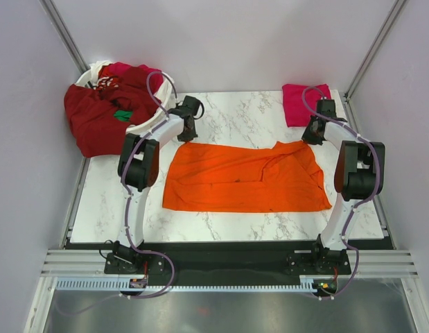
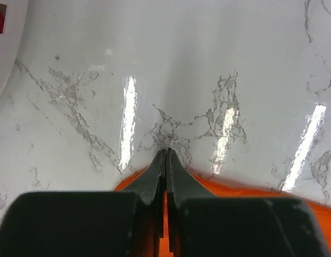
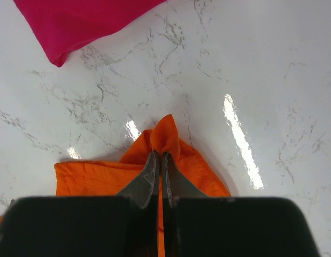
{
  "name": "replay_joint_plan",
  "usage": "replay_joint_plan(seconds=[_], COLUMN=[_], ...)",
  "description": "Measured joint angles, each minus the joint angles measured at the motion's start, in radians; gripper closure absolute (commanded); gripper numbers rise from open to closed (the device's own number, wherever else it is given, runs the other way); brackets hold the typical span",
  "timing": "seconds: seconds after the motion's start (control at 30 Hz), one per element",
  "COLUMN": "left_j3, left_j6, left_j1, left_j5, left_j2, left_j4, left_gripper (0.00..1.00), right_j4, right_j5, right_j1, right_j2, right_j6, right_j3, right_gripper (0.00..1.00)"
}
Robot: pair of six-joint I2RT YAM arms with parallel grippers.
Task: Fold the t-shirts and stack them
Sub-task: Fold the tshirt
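A bright orange t-shirt (image 1: 245, 179) lies spread across the middle of the marble table. My left gripper (image 1: 188, 133) is shut on its far left corner (image 2: 128, 182); the jaws are pressed together over the cloth edge. My right gripper (image 1: 312, 137) is shut on its far right corner, and a tuft of orange cloth (image 3: 166, 136) sticks out past the fingertips. A folded magenta-pink t-shirt (image 1: 304, 103) lies at the far right and also shows in the right wrist view (image 3: 79, 21). Dark red and crimson shirts (image 1: 100, 114) with a bit of green (image 1: 123, 114) fill the basket.
The white slotted basket (image 1: 155, 118) stands at the far left corner, overflowing past the table edge; its rim shows in the left wrist view (image 2: 7, 59). Grey walls enclose the table on three sides. The arm bases sit on the rail at the near edge.
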Motion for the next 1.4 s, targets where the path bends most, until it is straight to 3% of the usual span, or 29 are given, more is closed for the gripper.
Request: replay_joint_plan(seconds=[0.17,0.4,0.53,0.77,1.17,1.4], left_j3=[-0.034,-0.087,-0.113,-0.155,-0.252,-0.372], left_j6=[0.000,0.005,0.008,0.008,0.008,0.008], left_j1=[0.001,0.012,0.028,0.039,0.039,0.039], left_j5=[-0.006,-0.023,-0.029,-0.034,-0.057,-0.056], left_j2=[-0.023,-0.068,-0.109,-0.206,-0.355,-0.417], left_j4=[0.009,-0.042,-0.072,-0.083,-0.095,-0.103], left_gripper=[0.98,0.98,0.98,0.98,0.98,0.98], right_j4=[-0.011,-0.054,-0.062,-0.137,-0.178,-0.181], right_j5=[-0.026,-0.095,-0.107,-0.063,-0.016,-0.012], right_j1=[0.044,0.184,0.206,0.190,0.189,0.189], right_j2=[0.008,0.022,0.022,-0.003,-0.182,-0.316], right_j6=[0.003,-0.010,-0.023,-0.039,-0.046,-0.037], right_j3=[0.035,0.249,0.307,0.268,0.193,0.039], right_gripper=[1.00,1.00,1.00,1.00,1.00,1.00])
